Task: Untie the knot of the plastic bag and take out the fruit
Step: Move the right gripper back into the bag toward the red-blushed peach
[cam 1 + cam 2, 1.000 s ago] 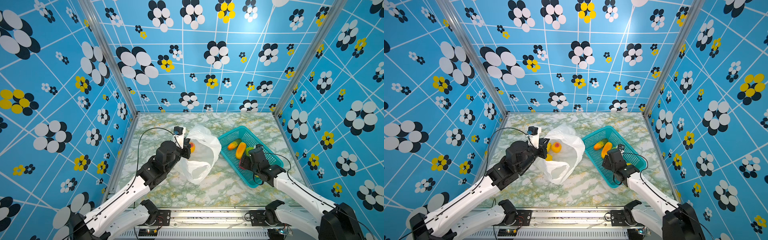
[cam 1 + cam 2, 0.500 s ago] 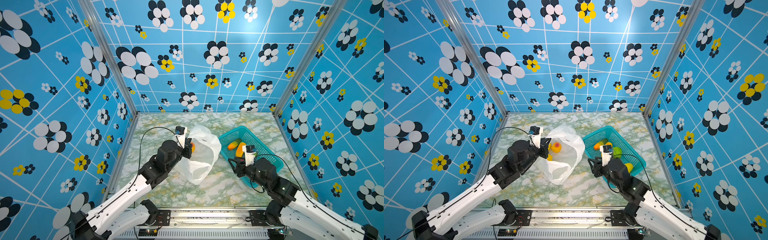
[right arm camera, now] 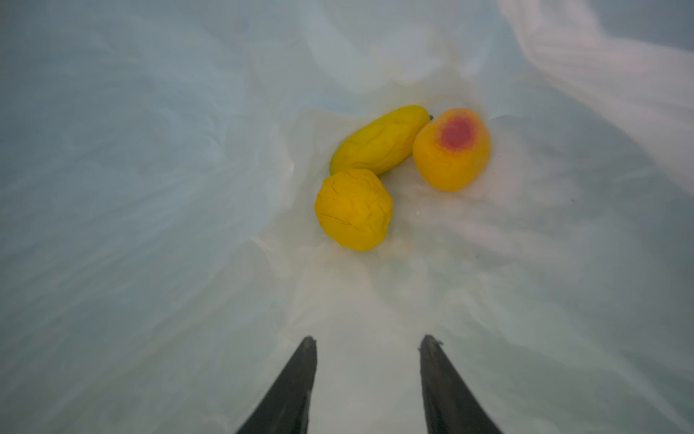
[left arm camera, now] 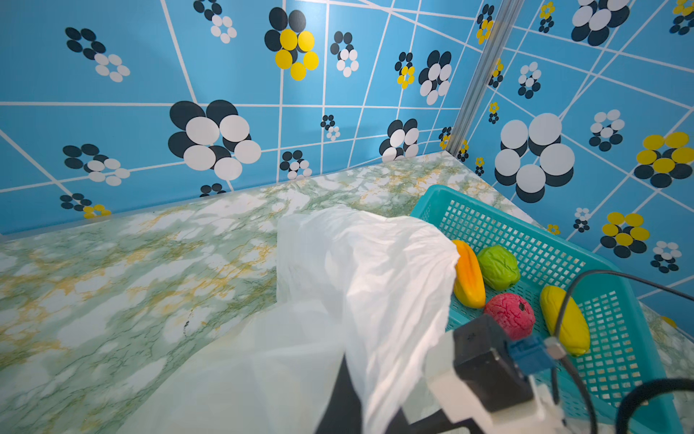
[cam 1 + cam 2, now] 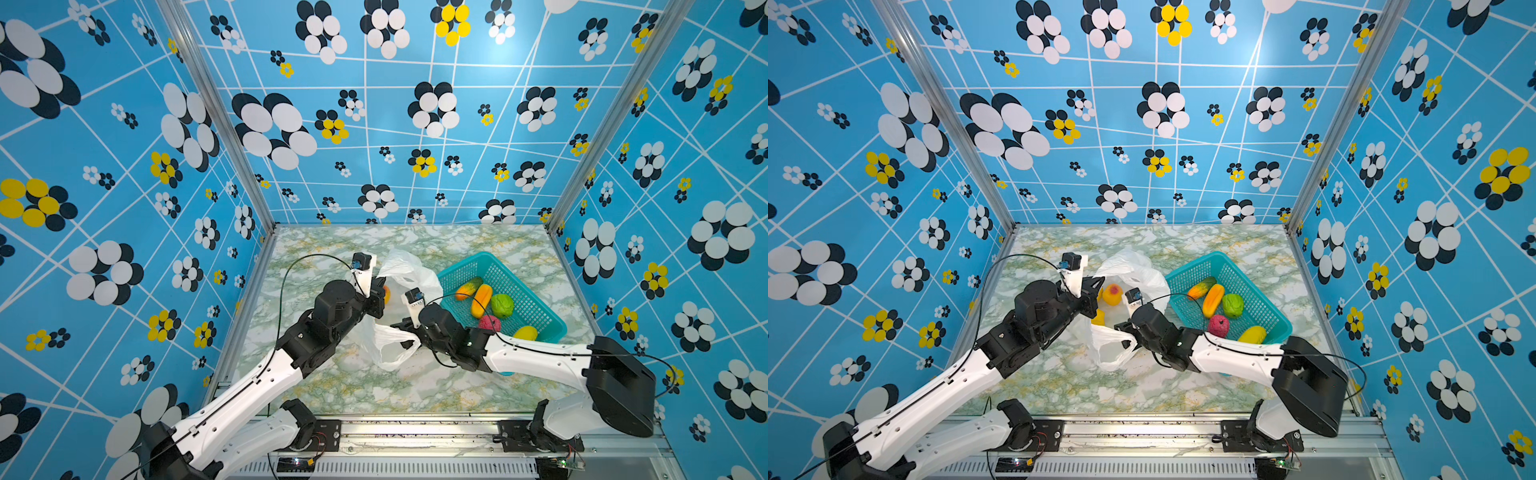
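Thin, crinkly, translucent white plastic bag lying mouth-open on the green-veined, marble-look table, just left of the teal perforated plastic basket. Here the left claw is clenched on the bag's left rim. The right claw is parted and empty inside the mouth (blades smooth, black, tapered). Three matte fruit lie inside: a wrinkled yellow ball, a yellow oblong and a red-blushed orange round. Five more rest in the basket.
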Robot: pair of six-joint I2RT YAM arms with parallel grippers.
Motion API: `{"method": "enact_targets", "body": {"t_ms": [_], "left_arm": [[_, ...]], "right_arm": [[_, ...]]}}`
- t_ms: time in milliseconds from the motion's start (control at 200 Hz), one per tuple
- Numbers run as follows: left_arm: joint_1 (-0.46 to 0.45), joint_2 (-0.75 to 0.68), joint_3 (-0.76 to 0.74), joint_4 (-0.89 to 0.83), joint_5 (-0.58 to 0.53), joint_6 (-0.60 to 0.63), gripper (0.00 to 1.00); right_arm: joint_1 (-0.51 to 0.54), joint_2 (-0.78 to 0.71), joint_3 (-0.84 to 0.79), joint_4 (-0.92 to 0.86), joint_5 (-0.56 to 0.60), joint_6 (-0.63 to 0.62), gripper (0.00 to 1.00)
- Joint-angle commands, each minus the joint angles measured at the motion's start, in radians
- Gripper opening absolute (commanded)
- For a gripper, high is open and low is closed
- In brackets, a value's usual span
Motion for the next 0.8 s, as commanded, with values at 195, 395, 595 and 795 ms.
{"method": "enact_targets", "body": {"t_ms": [195, 395, 595, 795], "left_arm": [[0.005, -0.057, -0.031, 0.04, 0.019, 0.003, 0.0], [0.005, -0.092, -0.083, 0.097, 0.03, 0.012, 0.0], [0.006, -0.086, -0.095, 0.109, 0.013, 0.026, 0.0], [0.006, -0.089, -0.085, 0.098, 0.008, 0.036, 0.0]], "right_arm": [[0.052, 0.353, 0.29, -0.035, 0.173, 0.176, 0.73], [0.046, 0.443, 0.402, -0.089, 0.407, 0.248, 0.89], [-0.015, 0.543, 0.495, -0.089, 0.467, 0.307, 0.95], [-0.043, 0.62, 0.565, -0.141, 0.521, 0.314, 0.95]]}}
